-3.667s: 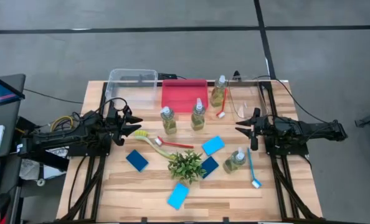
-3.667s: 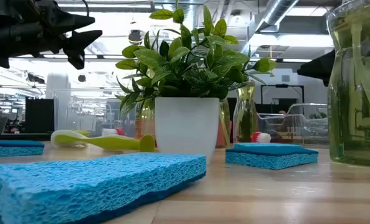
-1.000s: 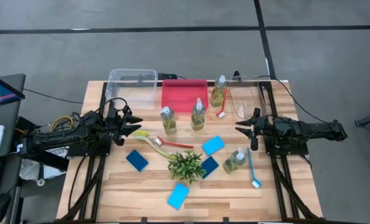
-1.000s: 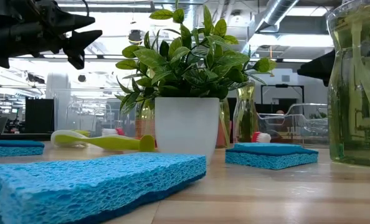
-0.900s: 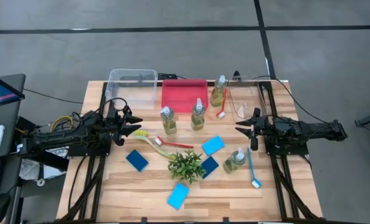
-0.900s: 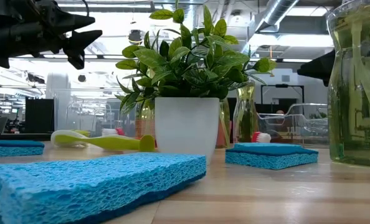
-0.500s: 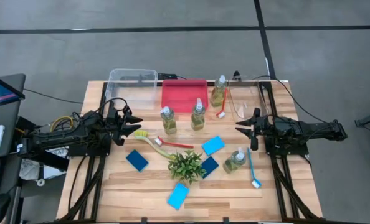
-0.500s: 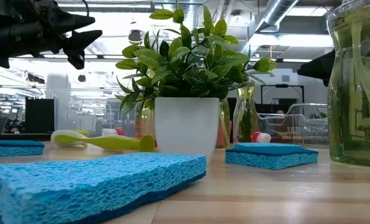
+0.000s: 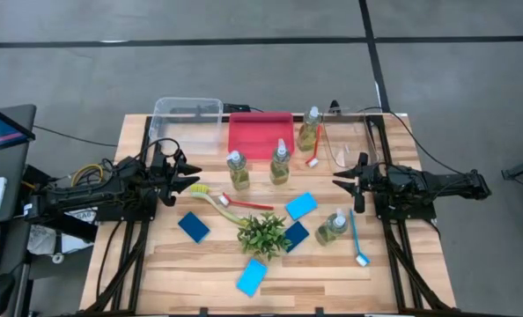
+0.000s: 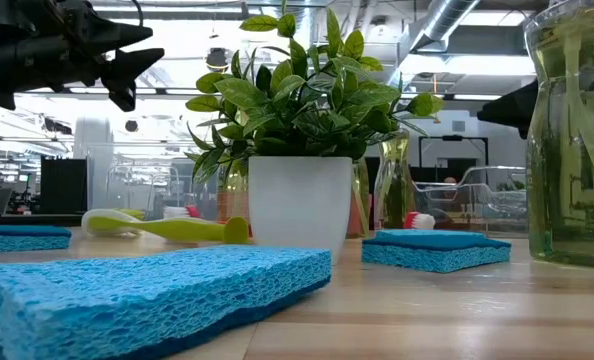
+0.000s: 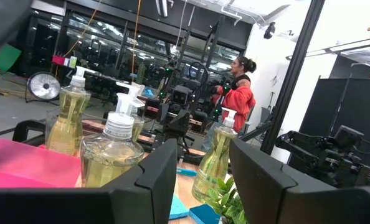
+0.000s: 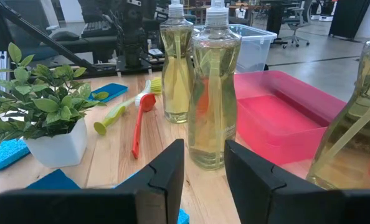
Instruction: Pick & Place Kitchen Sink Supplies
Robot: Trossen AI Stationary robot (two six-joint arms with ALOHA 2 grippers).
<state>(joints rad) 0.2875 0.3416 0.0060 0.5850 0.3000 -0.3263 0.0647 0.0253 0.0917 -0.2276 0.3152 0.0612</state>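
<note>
Four clear bottles of yellow-green liquid stand upright on the table: one [image 9: 238, 170], a second [image 9: 280, 162], a third [image 9: 309, 129] and a fourth [image 9: 332, 227]. A yellow brush [image 9: 210, 195], a red brush [image 9: 248, 204] and a blue brush [image 9: 357, 238] lie flat. Light-blue sponges [image 9: 301, 206] [image 9: 252, 276] and dark-blue sponges [image 9: 193, 226] [image 9: 295, 235] lie around the plant. My left gripper [image 9: 189, 180] hovers open at the table's left, just left of the yellow brush. My right gripper [image 9: 341, 183] hovers open at the right, above the fourth bottle's far side. Neither touches anything.
A small potted green plant [image 9: 263, 233] stands mid-table among the sponges. Along the far edge sit a clear bin [image 9: 187, 119], a red bin [image 9: 261, 134] and another clear bin [image 9: 345, 141]. A short red-and-white brush [image 9: 313, 158] lies by the third bottle. A person in red [image 11: 240, 93] stands in the room behind.
</note>
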